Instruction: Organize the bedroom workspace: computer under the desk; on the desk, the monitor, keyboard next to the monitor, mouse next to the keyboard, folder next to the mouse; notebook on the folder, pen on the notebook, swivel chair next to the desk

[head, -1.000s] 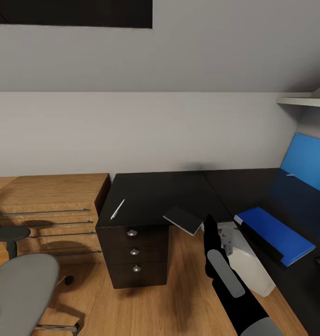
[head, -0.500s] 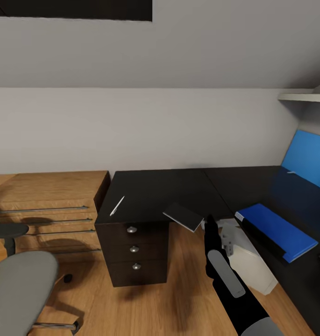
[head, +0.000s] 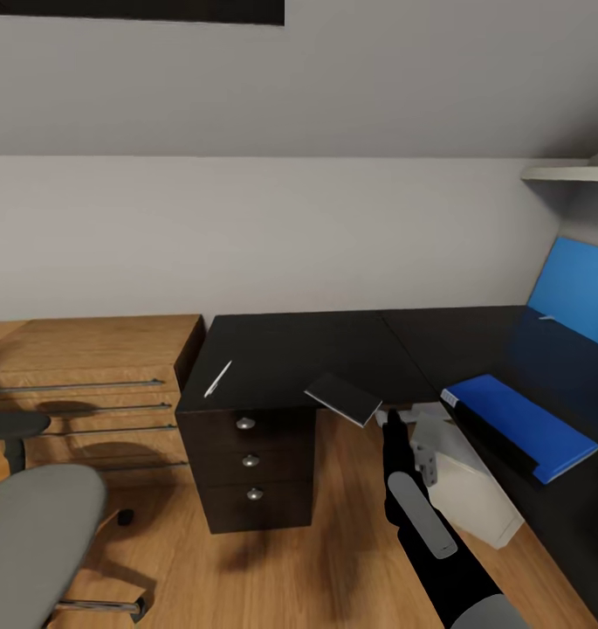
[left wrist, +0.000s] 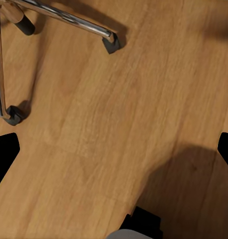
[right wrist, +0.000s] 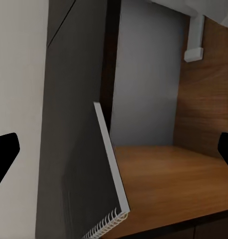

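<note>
– Plan for the thin grey square notebook (head: pixel 344 397)?
– It overhangs the glossy black bench (head: pixel 290 349) edge, just ahead of the right jaws, which stand wide apart. Ease forward, close on the overhanging corner, then lift toward the flat bright-blue folder (head: pixel 521 419) to their right.

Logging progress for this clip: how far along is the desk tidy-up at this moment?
Done: the folder lies on the desk, and the computer sits under it. In hand: the right gripper is just short of the notebook overhanging the desk edge. Left: stacking the notebook, then the pen, and moving the swivel chair.
</note>
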Controlling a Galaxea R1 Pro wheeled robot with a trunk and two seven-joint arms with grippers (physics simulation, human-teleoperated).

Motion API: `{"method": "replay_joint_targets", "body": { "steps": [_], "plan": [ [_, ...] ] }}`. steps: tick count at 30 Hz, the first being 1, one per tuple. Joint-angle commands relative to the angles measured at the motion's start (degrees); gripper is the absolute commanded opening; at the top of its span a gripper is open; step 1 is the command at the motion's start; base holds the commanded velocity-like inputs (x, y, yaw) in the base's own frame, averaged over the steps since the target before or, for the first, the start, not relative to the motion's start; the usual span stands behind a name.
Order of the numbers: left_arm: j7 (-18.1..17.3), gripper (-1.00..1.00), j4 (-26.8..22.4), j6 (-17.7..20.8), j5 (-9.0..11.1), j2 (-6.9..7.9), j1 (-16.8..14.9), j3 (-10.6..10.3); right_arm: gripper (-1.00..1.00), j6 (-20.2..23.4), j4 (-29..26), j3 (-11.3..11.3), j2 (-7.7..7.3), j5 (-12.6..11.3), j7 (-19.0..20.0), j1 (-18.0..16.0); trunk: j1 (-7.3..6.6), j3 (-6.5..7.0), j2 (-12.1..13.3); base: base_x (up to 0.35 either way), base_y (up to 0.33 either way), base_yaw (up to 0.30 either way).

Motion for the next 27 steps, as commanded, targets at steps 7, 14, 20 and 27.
{"method": "replay_joint_targets", "body": {
  "steps": [7,14,20,27],
  "plan": [
    [0.35,1.0,0.01,-0.27,0.48,0.04,-0.04,-0.51,1.0,-0.18,1.34,0.26,-0.1,3.52,-0.01,-0.04,1.54,-1.32,-2.85,0.0,0.0,0.0],
    [0.35,1.0,0.01,-0.24,0.48,0.09,-0.04,-0.52,1.0,-0.1,1.39,-0.07,-0.16,5.82,-0.07,-0.06,3.08,-2.57,-5.66,0.0,0.0,0.0],
    [0.35,1.0,0.01,-0.28,0.48,0.05,-0.04,-0.5,1.0,4.32,1.23,-0.07,-1.52,5.85,-0.02,-0.04,4.39,-3.65,-8.06,0.0,0.0,0.0],
    [0.36,1.0,0.01,-0.3,0.48,0.08,-0.04,-0.49,1.0,16.42,1.81,-0.05,-3.53,3.91,2.8,0.12,5.93,-4.91,-10.87,0.0,0.0,0.0]
  ]
}}
